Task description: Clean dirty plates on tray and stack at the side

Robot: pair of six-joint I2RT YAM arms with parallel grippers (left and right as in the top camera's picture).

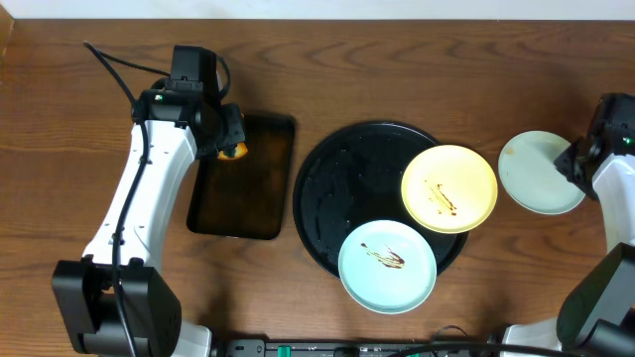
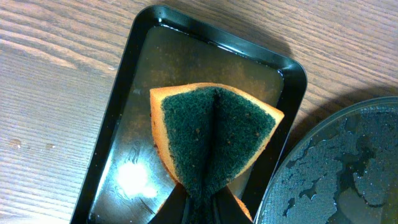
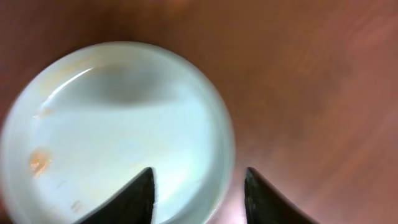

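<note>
Squeezed into a fold, one sponge (image 2: pixel 214 134) is sitting nearest the left wrist camera, its rough dark green scouring face outward and its soft orange foam showing at the edges. The left gripper (image 2: pixel 202 202) is clamping it tight, holding it above one rectangular black tray (image 2: pixel 111 143), which is glossy, round-cornered and looking wet inside. Beside it, one large round black tray (image 1: pixel 332 198) is lying on the brown wood-grain table (image 1: pixel 79 149), beaded with water drops.

Three small round plates are showing. One pale yellow plate (image 1: pixel 448 188) is resting on the round tray's right side, overhanging the rim and carrying a brown streak. One mint-blue plate (image 1: pixel 387 266) is sitting at the tray's front edge, also overhanging and streaked brown. The second mint-blue plate (image 1: pixel 539 171) is lying off the tray, on the table at the right, with faint orange smudges. The right gripper (image 3: pixel 199 186) is hovering over that plate's edge with its jaws standing apart, gripping nothing; this view is blurred.
</note>
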